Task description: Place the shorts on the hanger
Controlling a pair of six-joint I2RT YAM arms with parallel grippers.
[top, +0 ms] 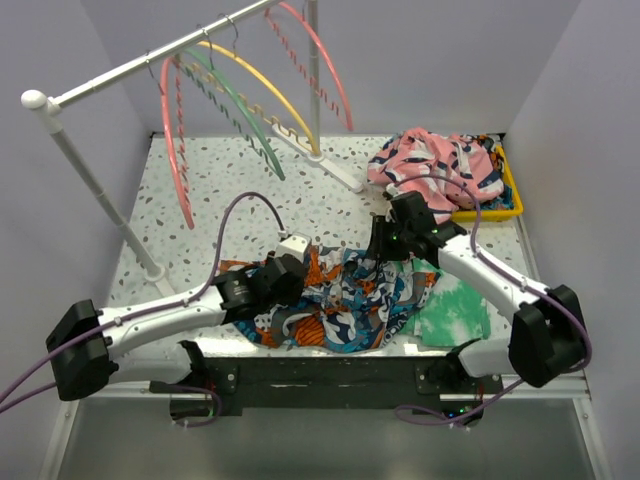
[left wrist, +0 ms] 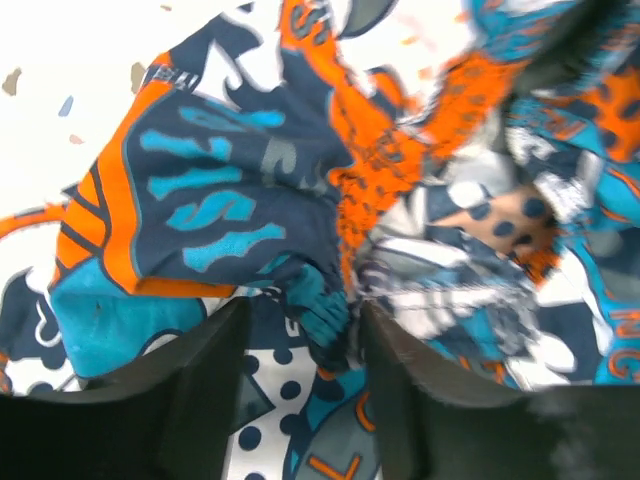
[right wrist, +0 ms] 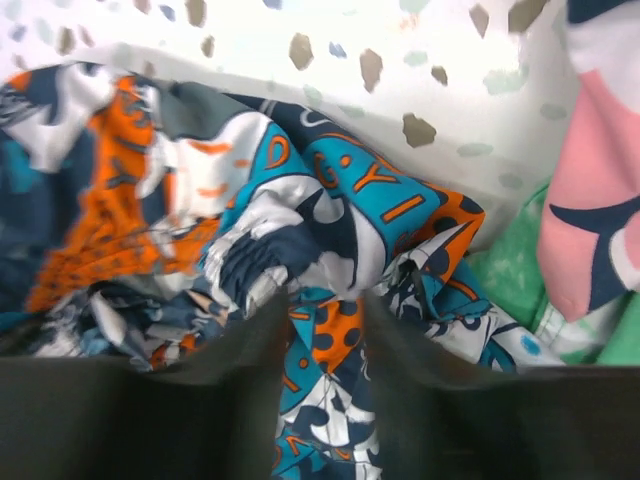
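From above, the shorts [top: 340, 300] lie crumpled on the speckled table [top: 230, 190], near its front edge between the two arms. The left gripper [top: 290, 268] sits on their left side and the right gripper [top: 385, 245] on their upper right corner. The hanger [top: 170, 150] hangs on the rail [top: 120, 72] at the back left, well apart from the shorts. A green tie-dye cloth [top: 455, 315] lies just right of the shorts.

Through the left wrist camera, the left gripper [left wrist: 300, 330] is opening at a bunched fold of the shorts [left wrist: 220, 200], dark fingers [left wrist: 190, 390] on either side.

Through the right wrist camera, the right gripper [right wrist: 325, 320] is likewise opening at a ridge of the shorts [right wrist: 300, 230], the green cloth [right wrist: 510, 280] beside it.
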